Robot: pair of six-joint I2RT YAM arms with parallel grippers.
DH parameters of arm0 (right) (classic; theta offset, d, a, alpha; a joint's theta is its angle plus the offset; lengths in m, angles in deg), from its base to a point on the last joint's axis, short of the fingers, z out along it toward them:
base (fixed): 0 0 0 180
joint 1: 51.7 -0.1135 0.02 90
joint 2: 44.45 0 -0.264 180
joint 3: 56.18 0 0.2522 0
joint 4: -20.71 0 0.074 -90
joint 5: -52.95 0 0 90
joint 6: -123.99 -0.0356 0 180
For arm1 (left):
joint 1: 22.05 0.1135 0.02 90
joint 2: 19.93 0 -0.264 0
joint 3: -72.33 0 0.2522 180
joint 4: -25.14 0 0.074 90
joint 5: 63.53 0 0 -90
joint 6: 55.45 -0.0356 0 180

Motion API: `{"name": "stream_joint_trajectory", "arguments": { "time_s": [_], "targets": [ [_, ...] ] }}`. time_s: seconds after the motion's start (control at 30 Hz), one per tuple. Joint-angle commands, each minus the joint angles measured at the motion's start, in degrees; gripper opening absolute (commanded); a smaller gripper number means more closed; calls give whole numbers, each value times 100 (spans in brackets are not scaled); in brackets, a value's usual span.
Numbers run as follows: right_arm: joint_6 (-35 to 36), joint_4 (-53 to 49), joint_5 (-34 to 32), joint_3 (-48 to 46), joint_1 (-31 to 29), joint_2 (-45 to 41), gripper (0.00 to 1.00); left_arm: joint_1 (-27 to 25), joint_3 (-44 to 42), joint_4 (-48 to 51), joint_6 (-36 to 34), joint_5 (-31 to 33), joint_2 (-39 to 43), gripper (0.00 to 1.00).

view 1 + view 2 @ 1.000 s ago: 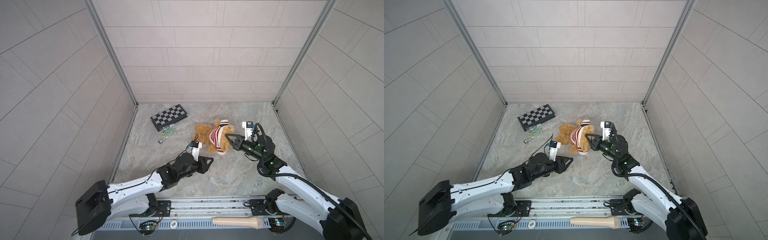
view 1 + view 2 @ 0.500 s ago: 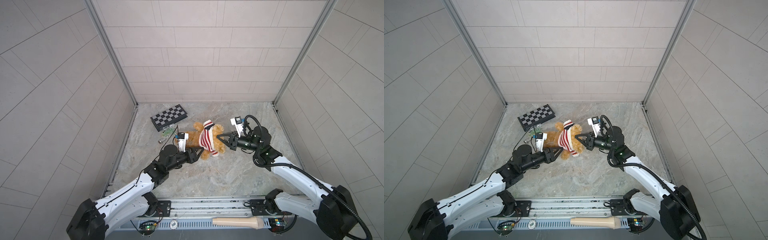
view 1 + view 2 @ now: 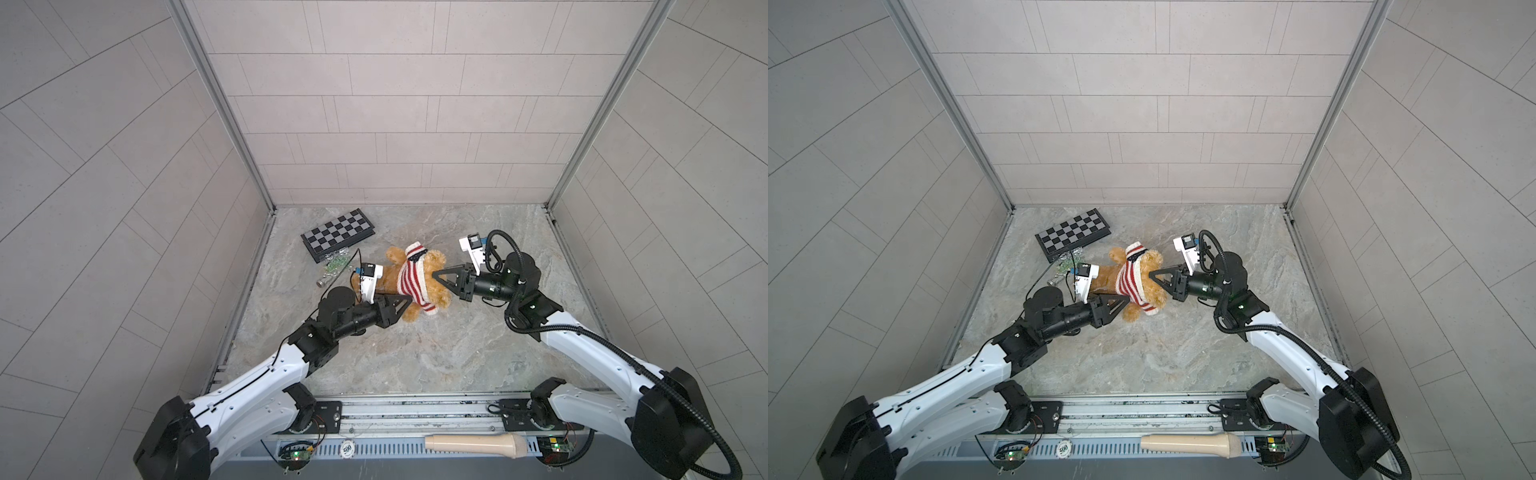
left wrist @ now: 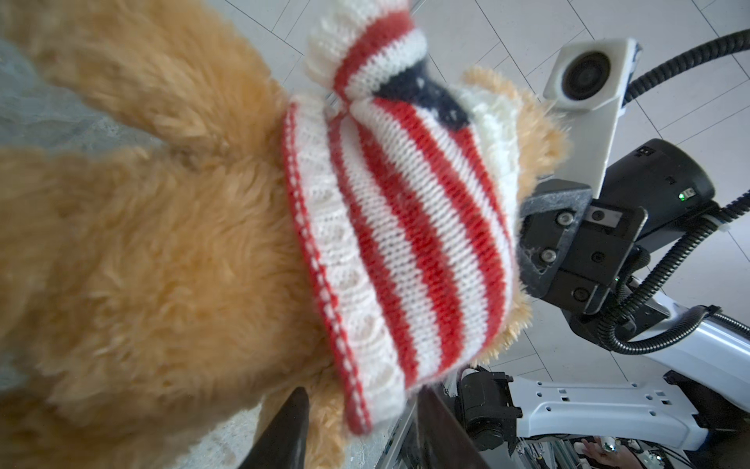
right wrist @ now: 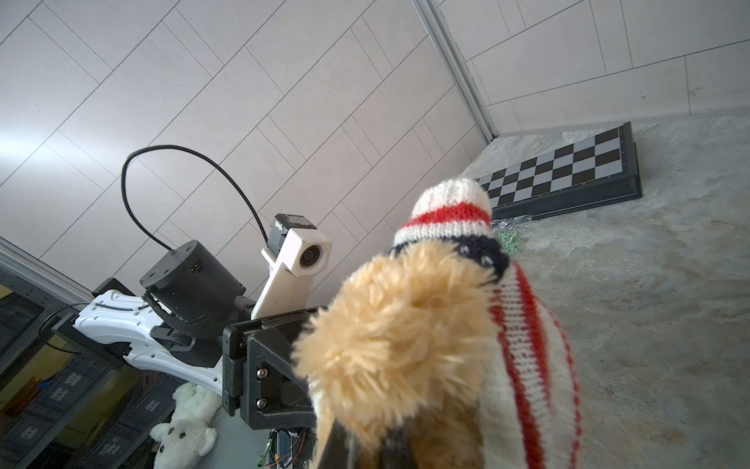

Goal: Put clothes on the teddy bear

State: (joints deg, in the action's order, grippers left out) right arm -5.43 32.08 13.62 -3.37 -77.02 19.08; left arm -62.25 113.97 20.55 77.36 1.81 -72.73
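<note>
Reaching inward, right fingers (image 3: 451,279) clamp teddy bear (image 3: 388,278) at head; left fingers (image 4: 284,434), opposite, straddle sweater (image 3: 413,280) hem; grip unclear.

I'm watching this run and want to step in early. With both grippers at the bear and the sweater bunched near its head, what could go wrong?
1. The right gripper is shut on only the teddy bear's head fur; a pull on the sweater might slip it free.
2. The left gripper straddles the hem with fur beside it, so it may drag the bear too.
3. A sleeve sticks up showing no paw; that limb may end up trapped inside.
</note>
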Motion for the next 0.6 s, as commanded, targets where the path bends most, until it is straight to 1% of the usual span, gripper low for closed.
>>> {"name": "stream_joint_trajectory", "arguments": {
  "time_s": [0.0,0.13,0.27,0.37,0.47,0.57],
  "targets": [
    [64,336,127,123,-4,-152,0,-7,220,-143,-172,-117,-22,41],
    [108,239,109,138,1,-145,0,-31,294,-126,-184,-135,-82,21],
    [126,168,57,162,-6,-156,0,-31,262,7,-180,-51,-50,9],
    [186,26,66,241,-5,-217,0,5,244,371,-177,224,-3,0],
    [321,-137,131,308,1,-356,0,240,109,738,-33,535,-3,0],
    [601,-468,213,358,4,-532,0,539,-212,586,269,615,69,0]
  ]
}}
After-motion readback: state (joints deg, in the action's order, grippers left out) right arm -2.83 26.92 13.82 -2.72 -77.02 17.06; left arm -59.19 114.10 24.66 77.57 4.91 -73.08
